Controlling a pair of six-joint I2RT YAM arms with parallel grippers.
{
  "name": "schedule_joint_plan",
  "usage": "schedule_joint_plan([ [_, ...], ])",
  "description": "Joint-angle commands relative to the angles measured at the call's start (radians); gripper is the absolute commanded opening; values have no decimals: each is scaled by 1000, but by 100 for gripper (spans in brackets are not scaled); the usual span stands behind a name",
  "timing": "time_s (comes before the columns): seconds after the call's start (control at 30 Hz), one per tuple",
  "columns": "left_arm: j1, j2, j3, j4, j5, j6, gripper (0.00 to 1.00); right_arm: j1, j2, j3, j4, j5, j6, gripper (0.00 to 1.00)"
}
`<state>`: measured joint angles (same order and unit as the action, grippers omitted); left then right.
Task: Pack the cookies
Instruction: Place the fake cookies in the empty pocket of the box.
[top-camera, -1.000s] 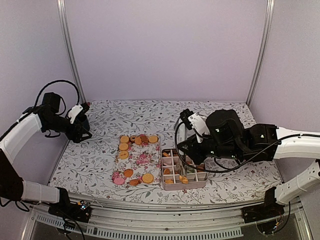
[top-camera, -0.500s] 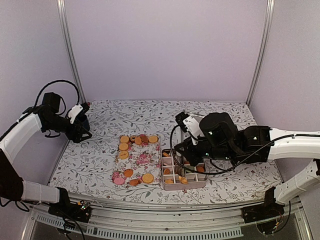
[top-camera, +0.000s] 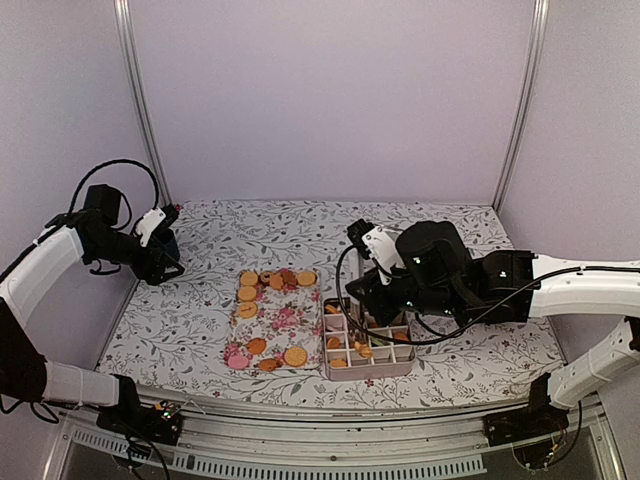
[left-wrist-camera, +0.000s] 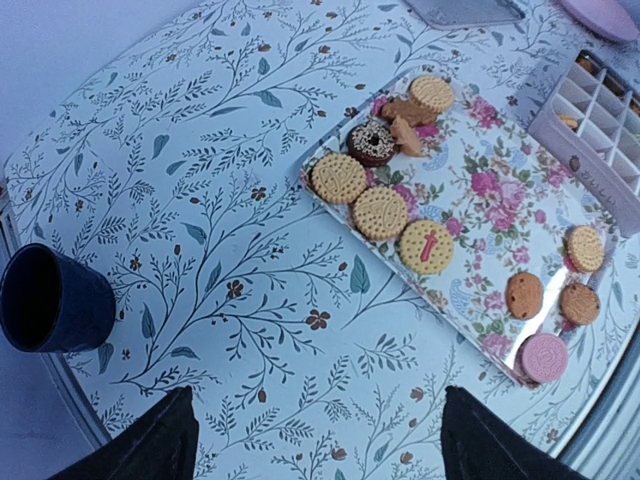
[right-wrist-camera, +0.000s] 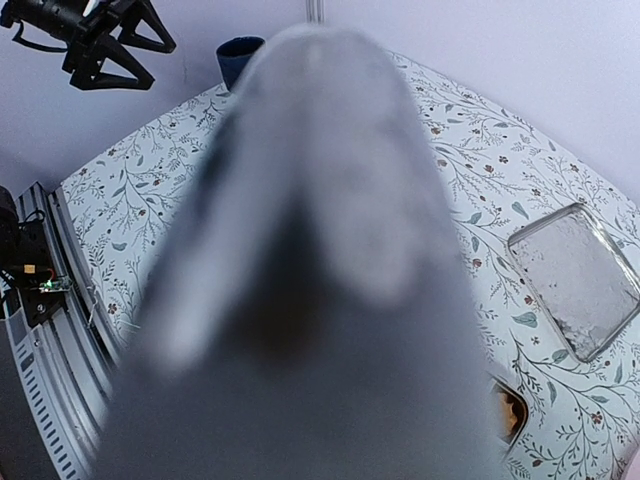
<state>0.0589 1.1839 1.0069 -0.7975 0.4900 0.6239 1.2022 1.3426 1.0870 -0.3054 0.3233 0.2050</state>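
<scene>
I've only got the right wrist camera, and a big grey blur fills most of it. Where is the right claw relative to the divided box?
Observer: On the top camera, the right claw is down over the far left part of the divided box, next to the floral tray. I can't tell whether it holds anything.
Operator: Are any cookies left on that tray?
Observer: Yes. The left wrist camera shows a cluster of cookies at one end of the tray. There are four more at the other end, including a pink cookie.
Operator: Is anything in the box yet?
Observer: Several compartments hold orange cookies. Others look empty.
</scene>
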Motion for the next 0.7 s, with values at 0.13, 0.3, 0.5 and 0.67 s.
schedule_joint_plan([
  [0.13, -2, -26, -17, 25, 19, -3, 85, -10, 27, -5, 77, -21, 7, 1],
  [0.3, -2, -27, -17, 24, 16, -1, 85, -10, 38, -21, 80, -40, 20, 7],
  [0.5, -2, -29, -20, 24, 14, 2, 85, -16, 35, -15, 70, -33, 13, 27],
  [0.67, -2, -35, -25, 26, 10, 2, 85, -20, 32, 20, 52, -35, -6, 30],
])
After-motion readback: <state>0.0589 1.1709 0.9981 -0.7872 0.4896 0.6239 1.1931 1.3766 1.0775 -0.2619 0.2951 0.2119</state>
